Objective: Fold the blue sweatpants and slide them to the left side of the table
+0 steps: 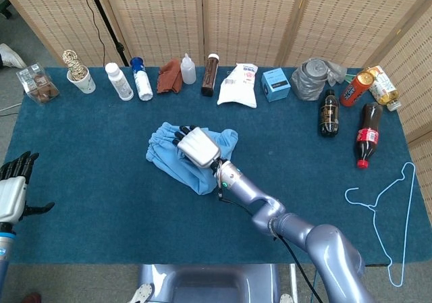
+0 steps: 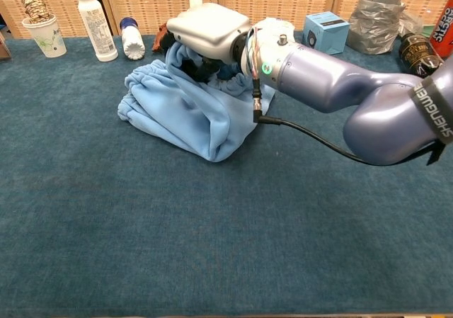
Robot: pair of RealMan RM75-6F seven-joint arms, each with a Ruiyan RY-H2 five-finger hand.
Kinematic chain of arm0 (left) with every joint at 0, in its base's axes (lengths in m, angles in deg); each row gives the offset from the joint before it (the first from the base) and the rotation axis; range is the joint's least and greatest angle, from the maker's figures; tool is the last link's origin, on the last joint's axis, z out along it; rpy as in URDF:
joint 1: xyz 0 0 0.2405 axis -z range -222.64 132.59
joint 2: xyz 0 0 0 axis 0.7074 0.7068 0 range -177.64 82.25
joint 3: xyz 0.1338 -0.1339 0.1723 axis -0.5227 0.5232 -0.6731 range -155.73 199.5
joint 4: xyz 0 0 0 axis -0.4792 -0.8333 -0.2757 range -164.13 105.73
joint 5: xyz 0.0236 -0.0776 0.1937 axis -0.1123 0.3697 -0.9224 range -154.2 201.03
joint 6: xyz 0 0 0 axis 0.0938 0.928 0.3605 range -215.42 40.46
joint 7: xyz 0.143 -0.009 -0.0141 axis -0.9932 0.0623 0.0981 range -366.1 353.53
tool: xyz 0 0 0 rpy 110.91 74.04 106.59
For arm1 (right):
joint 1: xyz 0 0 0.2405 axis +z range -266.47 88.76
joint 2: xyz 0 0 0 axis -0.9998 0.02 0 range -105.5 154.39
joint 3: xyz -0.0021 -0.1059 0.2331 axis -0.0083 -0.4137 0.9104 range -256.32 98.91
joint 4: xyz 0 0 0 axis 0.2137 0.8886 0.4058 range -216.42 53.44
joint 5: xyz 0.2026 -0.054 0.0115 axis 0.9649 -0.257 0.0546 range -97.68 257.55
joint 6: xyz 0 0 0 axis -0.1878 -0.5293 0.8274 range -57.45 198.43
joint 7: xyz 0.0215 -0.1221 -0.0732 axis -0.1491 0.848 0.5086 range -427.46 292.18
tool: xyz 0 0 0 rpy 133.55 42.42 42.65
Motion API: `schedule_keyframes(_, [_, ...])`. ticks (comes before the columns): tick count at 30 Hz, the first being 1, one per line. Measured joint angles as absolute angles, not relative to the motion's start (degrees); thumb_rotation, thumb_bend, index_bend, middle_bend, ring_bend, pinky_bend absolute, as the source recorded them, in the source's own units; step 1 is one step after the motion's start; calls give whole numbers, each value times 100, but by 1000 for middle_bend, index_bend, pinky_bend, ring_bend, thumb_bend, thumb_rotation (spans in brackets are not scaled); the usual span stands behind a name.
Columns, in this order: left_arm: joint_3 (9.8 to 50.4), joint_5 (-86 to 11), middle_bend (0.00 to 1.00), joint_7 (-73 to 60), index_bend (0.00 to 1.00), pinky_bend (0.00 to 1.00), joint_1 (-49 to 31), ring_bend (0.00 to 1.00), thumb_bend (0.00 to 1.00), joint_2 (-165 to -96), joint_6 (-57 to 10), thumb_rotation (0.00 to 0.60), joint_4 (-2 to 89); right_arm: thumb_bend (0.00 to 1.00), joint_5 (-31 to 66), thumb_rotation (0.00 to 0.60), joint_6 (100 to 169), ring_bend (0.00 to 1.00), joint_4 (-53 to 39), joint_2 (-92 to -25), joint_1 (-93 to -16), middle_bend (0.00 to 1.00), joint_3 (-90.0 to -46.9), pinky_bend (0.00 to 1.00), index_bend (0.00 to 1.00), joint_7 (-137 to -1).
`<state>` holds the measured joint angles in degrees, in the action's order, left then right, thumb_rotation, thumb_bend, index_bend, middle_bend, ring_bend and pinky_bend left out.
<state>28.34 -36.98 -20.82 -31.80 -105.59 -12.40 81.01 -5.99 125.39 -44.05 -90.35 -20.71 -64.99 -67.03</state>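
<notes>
The light blue sweatpants [image 1: 174, 162] [image 2: 173, 109] lie bunched at the table's middle, their gathered cuffs toward the left. My right hand [image 1: 194, 145] [image 2: 207, 33] grips the waist end of the cloth and holds it doubled over the leg part, above the bundle. The fingers are buried in the fabric. My left hand [image 1: 13, 185] hangs off the table's left edge, fingers spread, holding nothing; the chest view does not show it.
Along the back edge stand a paper cup [image 1: 82, 80], white bottles [image 1: 119, 81], a brown cloth [image 1: 169, 77], a white pouch [image 1: 239, 84], a blue box [image 1: 275, 84] and a grey bag [image 1: 314, 78]. Drink bottles [image 1: 368, 133] lie at right. A wire hanger [image 1: 385, 202] sits front right.
</notes>
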Motion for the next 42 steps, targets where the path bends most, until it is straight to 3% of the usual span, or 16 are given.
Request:
schedule_keyframes(1, [2832,-3697,0,-2082,0,0,-3179,0,11,-10559,-1246,600,8100,1,-550,600,12511,0,-4408,-9047,-2064,0,-6467,83,0,-6667])
schedule_keyframes(4, [2825,-3703,0,-2082,0,0,-3180,0,11,-10561,-1248,600,8100,0,-326,600,12457,0,-4363,-9075,-2058,0,-6289,3,0,-6522])
schedule_keyframes(16, [2770,-3830,0,-2130,0,0,-3177,0,11,-10589,-1243,600,8130,0,136,600,12687,0,-3119,-8649,-2286,0,-5876,0,0,-6042])
schedule_keyframes(24, [2710,-4318,0,-1990,0,0,-3145,0,11,-10669,-1258,600,8006,0,313,600,12944,0,-1280,-7526,-2847,0,-5847,0,0,-5663])
schedule_keyframes(32, [2674,-5510,0,-1226,0,0,-2856,0,10,-10981,-1479,600,7093,0,54,600,13340,0,97,-5537,-4020,0,-6360,0,0,-5954])
schedule_keyframes(42, [2712,-6702,0,-687,0,0,-2159,0,9,-11510,-1717,600,5863,0,-596,600,13808,0,157,-4552,-4935,0,-7198,9,0,-6627])
